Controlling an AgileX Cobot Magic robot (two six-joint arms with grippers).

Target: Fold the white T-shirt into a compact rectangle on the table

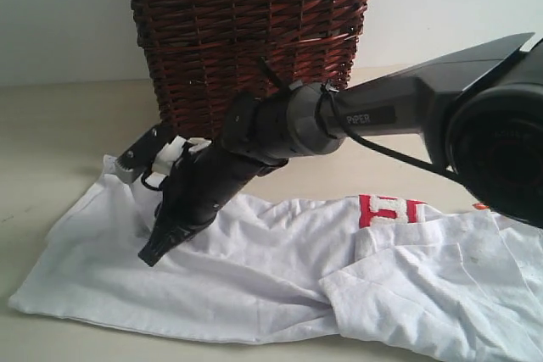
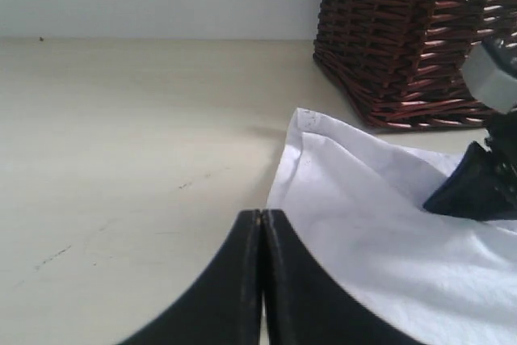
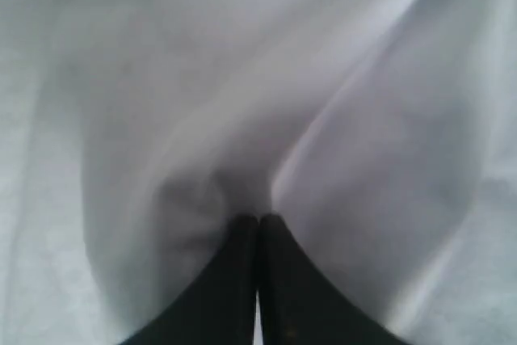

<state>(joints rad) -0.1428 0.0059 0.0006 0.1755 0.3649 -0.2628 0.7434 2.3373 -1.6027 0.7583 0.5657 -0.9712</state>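
Exterior view: the white T-shirt (image 1: pixel 254 269) lies rumpled and spread wide on the surface (image 1: pixel 51 125), in front of a wicker basket (image 1: pixel 246 31).
Right hand (image 1: pixel 154 252): reaches across to the shirt's left part, its fingers pressed together and seemingly pinching a ridge of cloth.
Left hand (image 2: pixel 261 214): fingers closed on nothing, raised well over bare surface just beside the shirt's edge.
Risk, grip: the thin pinch may slip, or catch two layers.
Risk, drag: with one ridge held, pulling could skew the whole shirt.
Risk, basket: it stands near; swung cloth may snag.
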